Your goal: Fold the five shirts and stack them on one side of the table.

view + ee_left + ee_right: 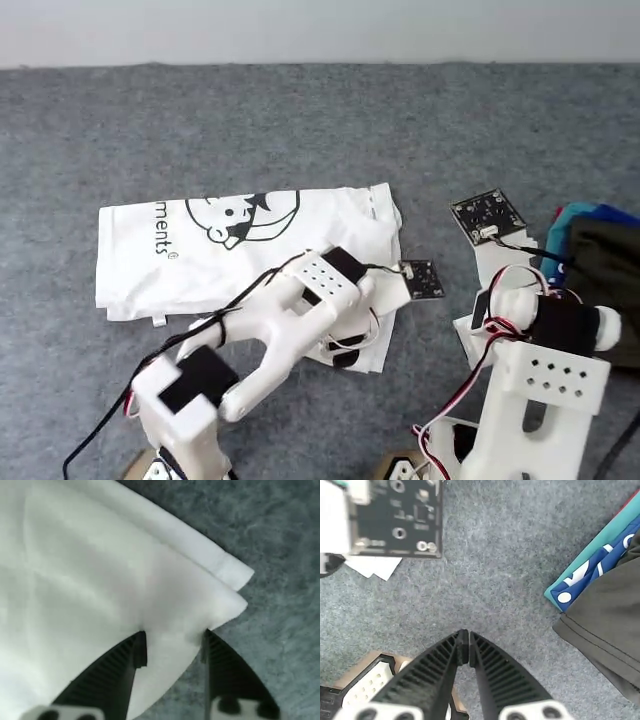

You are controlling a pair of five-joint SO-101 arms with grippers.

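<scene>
Fingers of the left gripper are spread around the near corner of the white shirt. The right gripper is pressed together, empty, beside the folded shirts.

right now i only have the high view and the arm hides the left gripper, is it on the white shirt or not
Observer: The left gripper is open, with the white shirt and its edge lying between the fingers near a corner. It has not yet closed on the cloth.
Operator: ok and the right one, holding anything
Observer: No. The right gripper is shut with nothing in it, over the grey tabletop next to the dark shirt.
</scene>
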